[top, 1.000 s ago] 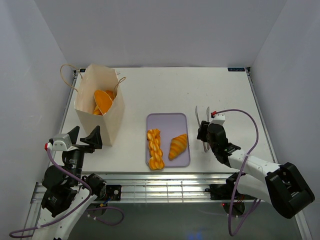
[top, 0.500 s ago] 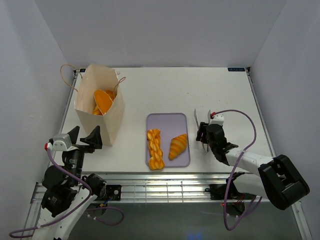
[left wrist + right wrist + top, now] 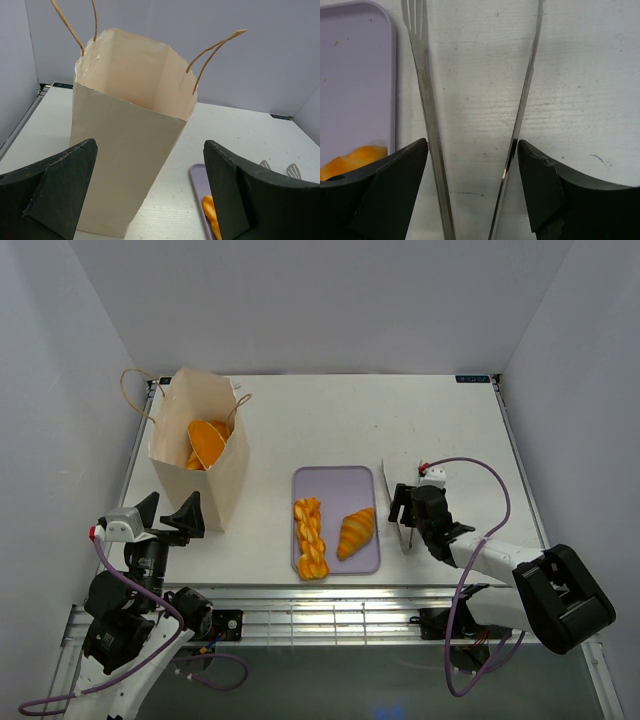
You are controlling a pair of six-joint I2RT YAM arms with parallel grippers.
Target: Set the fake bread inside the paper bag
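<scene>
Part of the fake bread [image 3: 206, 442] lies inside the paper bag [image 3: 228, 490], showing glossy orange through the open mouth. The bag stands upright near the far left corner of the table [image 3: 330, 420], with its cord handles [image 3: 212, 52] sticking up from the rim. Two more pieces lie on the lilac tray [image 3: 335, 480] toward the near middle of the table. A braided loaf [image 3: 311, 537] runs along the tray's left side and a croissant [image 3: 357, 532] lies tilted on its right, the two close together but not touching.

Just right of the tray, the right gripper [image 3: 402, 508] has the metal tongs [image 3: 423, 75] between its fingers. The fingers are spread wide, and each tong arm runs along the inner face of one finger, so the tongs stand splayed open with nothing between their tips. The left arm's slotted tip reaches to the tray's right edge. From these views I cannot tell whether the tips rest on the table or hang just above it. In the right wrist view an edge of the croissant shows at the lower left.

The left gripper [image 3: 170, 512] hangs at the near left, in front of the bag and apart from it. Its fingers are wide apart and hold nothing.
</scene>
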